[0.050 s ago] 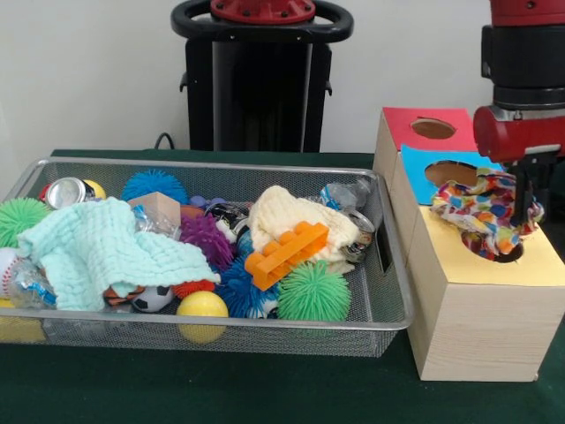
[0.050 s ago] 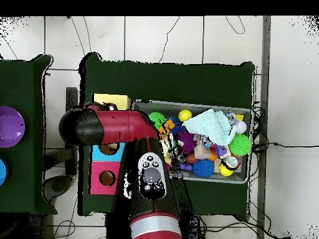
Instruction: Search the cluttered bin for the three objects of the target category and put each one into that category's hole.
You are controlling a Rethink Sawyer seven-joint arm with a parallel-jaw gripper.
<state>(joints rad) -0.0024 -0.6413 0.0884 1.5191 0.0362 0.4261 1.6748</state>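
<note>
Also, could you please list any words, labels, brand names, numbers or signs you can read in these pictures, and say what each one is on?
None can be read.
The crushed can at the wire bin's back corner shows no legible print.
The coloured tops of the wooden box carry holes only, no lettering.
The arm's round black panel has grey buttons; any marks on them are too small to read.

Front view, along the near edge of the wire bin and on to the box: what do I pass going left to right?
Pale mint knitted cloth → yellow ball → orange toy brick → green spiky ball → multicoloured spotted cloth at the hole in the yellow-topped wooden box.
</note>
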